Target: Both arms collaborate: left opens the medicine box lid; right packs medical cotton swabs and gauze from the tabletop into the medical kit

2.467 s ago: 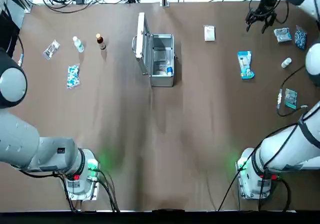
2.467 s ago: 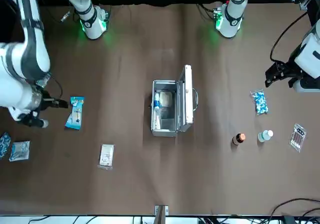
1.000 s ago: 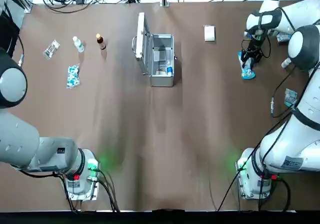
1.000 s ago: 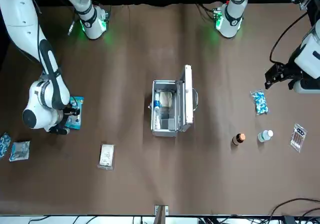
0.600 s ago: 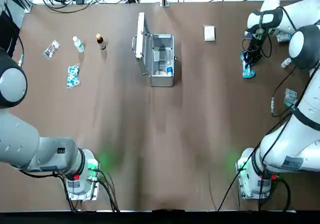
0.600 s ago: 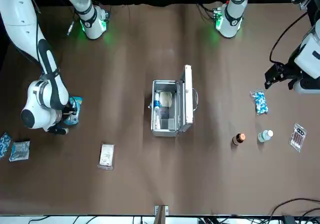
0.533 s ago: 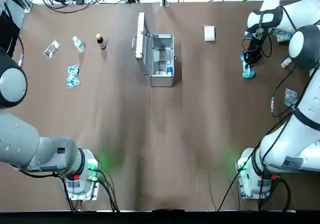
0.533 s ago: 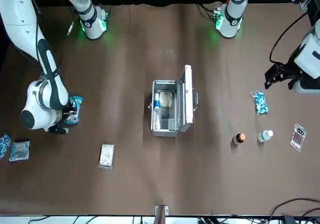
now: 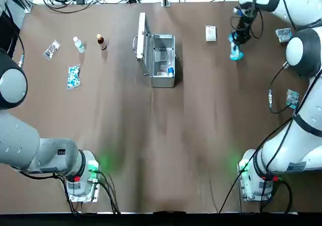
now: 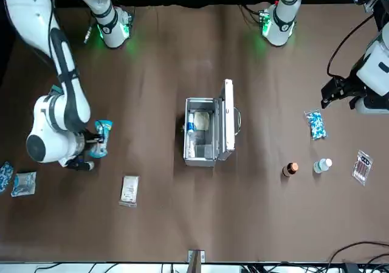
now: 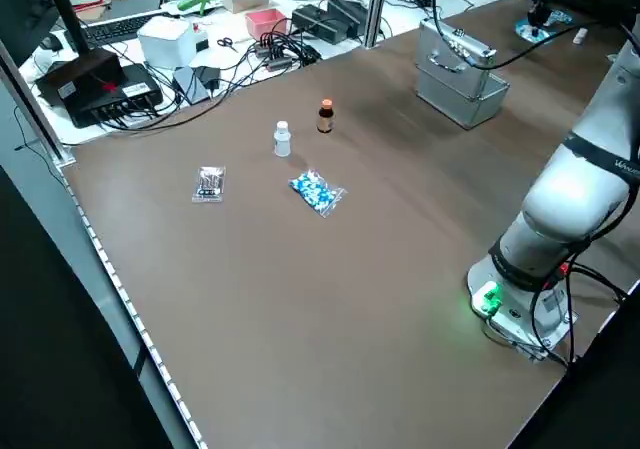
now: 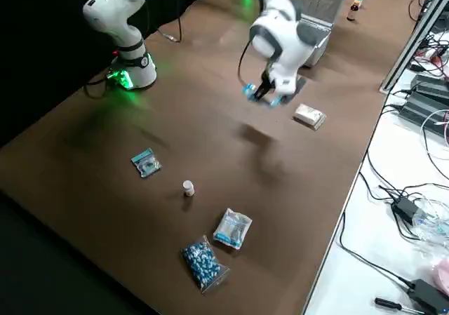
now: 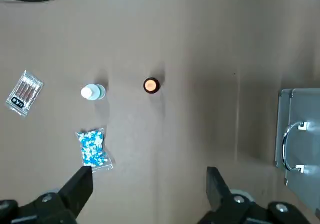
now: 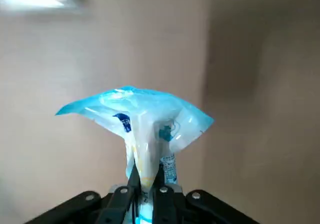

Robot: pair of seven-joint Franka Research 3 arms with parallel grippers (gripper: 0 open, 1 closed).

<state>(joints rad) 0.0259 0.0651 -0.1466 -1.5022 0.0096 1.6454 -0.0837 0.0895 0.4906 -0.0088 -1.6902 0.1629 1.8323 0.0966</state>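
Observation:
The medicine box [image 9: 162, 60] stands open at the table's far middle, and its lid [image 9: 142, 37] is upright on the left-arm side. My right gripper [image 9: 236, 44] is shut on the medical cotton swabs [image 9: 235, 53], a teal-blue and white packet held above the table. In the right wrist view the packet [image 14: 140, 115] fans out above the closed fingertips [image 14: 134, 180]. The gauze [image 9: 211, 33] lies flat between packet and box. My left gripper [image 10: 341, 91] hangs open, high over the table on the lid side, away from the box.
A white bottle [image 9: 79, 45], a brown bottle [image 9: 101, 42], a blue-speckled packet [image 9: 73, 76] and a clear packet [image 9: 51, 50] lie on the left arm's side. More packets [image 9: 284, 34] lie at the far right. A blue-capped item [image 9: 171, 71] sits in the box.
My right gripper came down on the teal packet, shut on it, lifted it and carried it toward the gauze and the box. The left arm and the box have not moved.

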